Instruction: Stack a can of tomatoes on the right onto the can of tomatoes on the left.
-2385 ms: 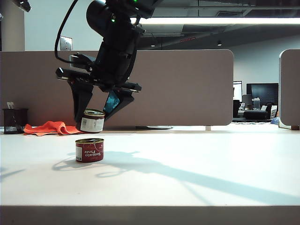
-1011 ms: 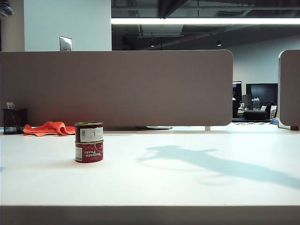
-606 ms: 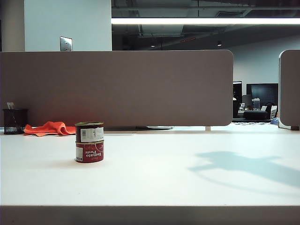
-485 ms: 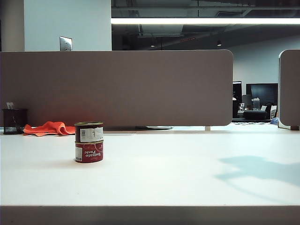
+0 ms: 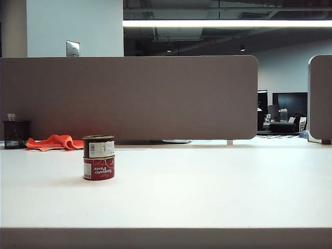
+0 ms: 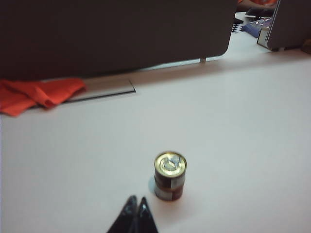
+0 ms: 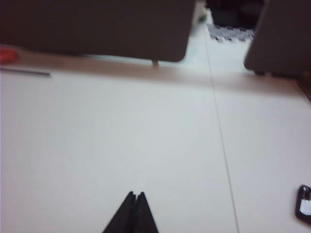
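Note:
Two cans of tomatoes stand stacked on the white table at the left of the exterior view: a can with a white label (image 5: pixel 98 146) sits on a red Tomato Paste can (image 5: pixel 98 168). The left wrist view looks down on this stack (image 6: pixel 170 175), gold lid up. My left gripper (image 6: pixel 136 199) is shut and empty, above the table a short way from the stack. My right gripper (image 7: pixel 135 194) is shut and empty over bare table, with no can in its view. Neither arm shows in the exterior view.
An orange cloth (image 5: pixel 54 141) and a black mesh pen cup (image 5: pixel 16 134) lie at the back left by the brown partition (image 5: pixel 129 96). A small dark object (image 7: pixel 304 209) lies on the table at the edge of the right wrist view.
The arm that held the white-label can over the red can has let it go on top and left the view. Its shadow slid right across the table and vanished.

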